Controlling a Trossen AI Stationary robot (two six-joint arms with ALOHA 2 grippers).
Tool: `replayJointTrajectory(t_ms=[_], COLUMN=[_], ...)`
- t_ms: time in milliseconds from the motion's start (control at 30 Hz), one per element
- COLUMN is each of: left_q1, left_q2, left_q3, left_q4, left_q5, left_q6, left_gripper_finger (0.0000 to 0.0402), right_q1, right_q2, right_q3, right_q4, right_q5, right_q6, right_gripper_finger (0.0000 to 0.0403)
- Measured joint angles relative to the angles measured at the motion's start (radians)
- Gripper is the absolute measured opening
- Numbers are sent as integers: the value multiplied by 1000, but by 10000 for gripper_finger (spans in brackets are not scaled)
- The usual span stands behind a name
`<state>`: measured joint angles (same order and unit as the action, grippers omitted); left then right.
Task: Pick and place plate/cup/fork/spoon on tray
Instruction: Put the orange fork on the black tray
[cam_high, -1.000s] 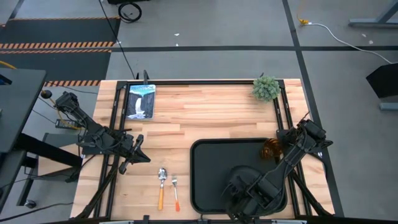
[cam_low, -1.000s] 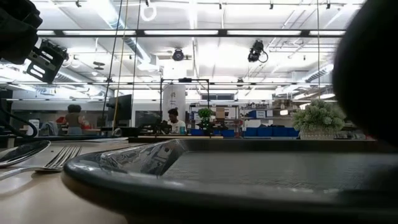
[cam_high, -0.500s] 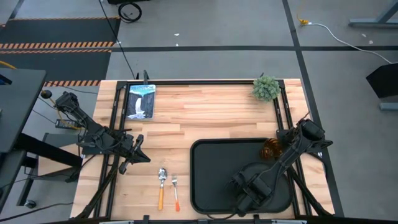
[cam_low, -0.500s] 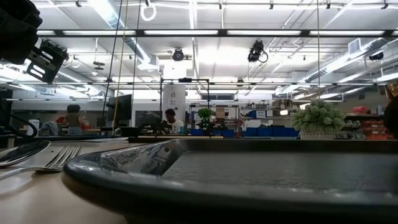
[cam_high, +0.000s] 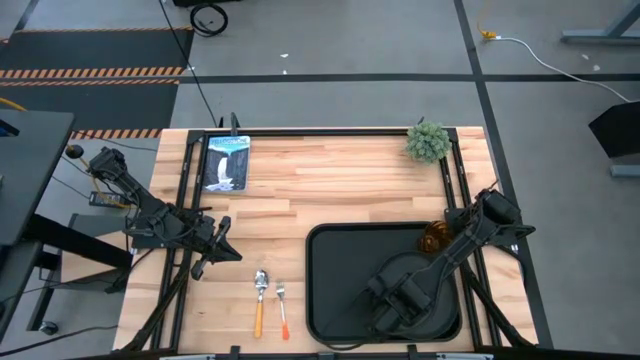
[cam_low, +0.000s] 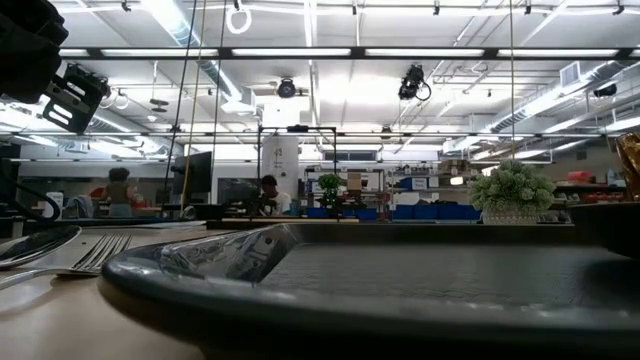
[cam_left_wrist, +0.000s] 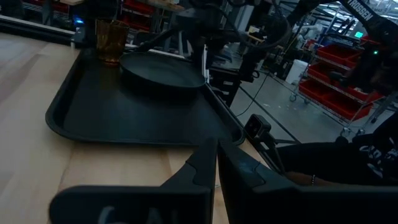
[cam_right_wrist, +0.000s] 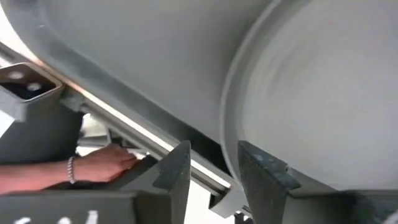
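Since a second ago my right end effector (cam_high: 392, 308) has slid across the tray (cam_high: 330, 290), fingers slightly apart by the plate (cam_high: 425, 290) lying there. I judge the plate stiff, light, slick-rimmed; I'd pinch its rim. Cup (cam_high: 437, 238) stands close behind. Fork (cam_high: 282, 310) and spoon (cam_high: 260, 300) wait on the bench (cam_high: 330, 185); left end effector (cam_high: 222, 250) idles, fingers together.
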<state>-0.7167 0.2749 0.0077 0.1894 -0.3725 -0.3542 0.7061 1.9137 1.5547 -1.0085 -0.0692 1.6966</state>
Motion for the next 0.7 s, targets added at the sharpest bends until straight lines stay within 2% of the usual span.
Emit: replayJointTrajectory(t_ms=[167, 367, 467, 700], left_q1=[0, 0, 0, 0], left_q2=[0, 0, 0, 0], left_q3=[0, 0, 0, 0], left_q4=[0, 0, 0, 0], left_q5=[0, 0, 0, 0], left_q6=[0, 0, 0, 0], left_gripper_finger=[23, 23, 23, 23], right_q1=[-9, -31, -56, -144], right_q2=[0, 0, 0, 8], right_q3=[0, 0, 0, 0], right_q4=[58, 163, 220, 388], right_q5=[34, 203, 251, 268], right_q6=[-73, -274, -387, -648], right_gripper_finger=[140, 140, 140, 140])
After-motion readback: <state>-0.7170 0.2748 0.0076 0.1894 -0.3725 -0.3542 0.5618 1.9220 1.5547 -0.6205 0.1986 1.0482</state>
